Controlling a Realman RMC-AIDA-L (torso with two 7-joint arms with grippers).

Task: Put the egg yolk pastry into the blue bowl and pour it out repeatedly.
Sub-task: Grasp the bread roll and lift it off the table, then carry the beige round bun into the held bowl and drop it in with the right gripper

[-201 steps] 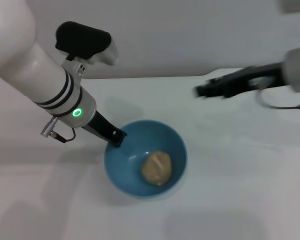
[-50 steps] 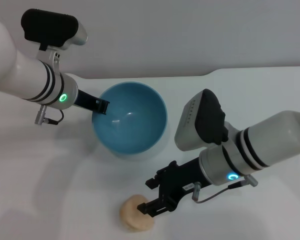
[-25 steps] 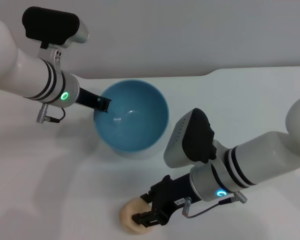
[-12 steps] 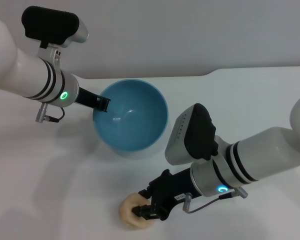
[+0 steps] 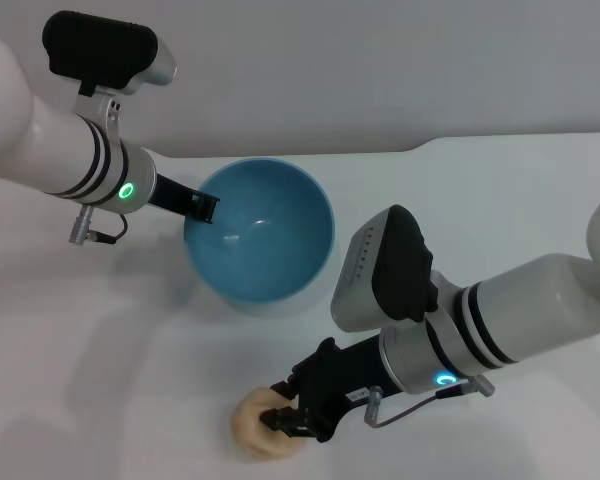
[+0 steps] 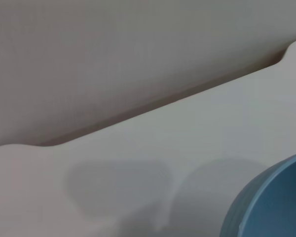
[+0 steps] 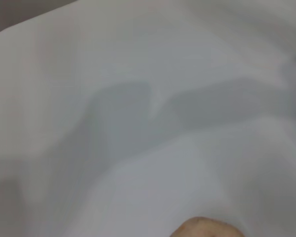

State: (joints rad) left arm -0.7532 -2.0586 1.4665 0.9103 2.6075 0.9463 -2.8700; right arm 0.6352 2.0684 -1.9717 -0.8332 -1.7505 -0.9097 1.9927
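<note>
Nearest the robot, the right hand [image 5: 292, 420] is reaching down and to the left over the egg yolk pastry [image 5: 257, 434], which is lying on the white worktop [image 5: 130, 380] close to its near edge. The dark fingers [image 5: 302, 392] are sitting on the pastry's right side and top, closed to a narrow span around that part of it; the pastry's left half is showing free beyond them. In the right wrist view only a sliver of the pastry [image 7: 203, 228] is appearing at the frame's edge, with bare worktop and soft shadows beyond it.

To the left of the pastry and toward the near left corner, the worktop is lying open, and a band of bare surface is separating the pastry from the bowl.

Farther back, the blue bowl [image 5: 260, 238] is tilting with its opening turned toward the camera, and nothing is lying inside it. The left hand [image 5: 202, 208] is gripping the bowl's left rim, its dark tip pinched onto the wall there. In the left wrist view a curve of the bowl [image 6: 271, 202] is showing in 1 corner.

Behind the bowl the worktop is running to its far edge against a grey wall [image 5: 380, 70], with a step in that edge on the right.
</note>
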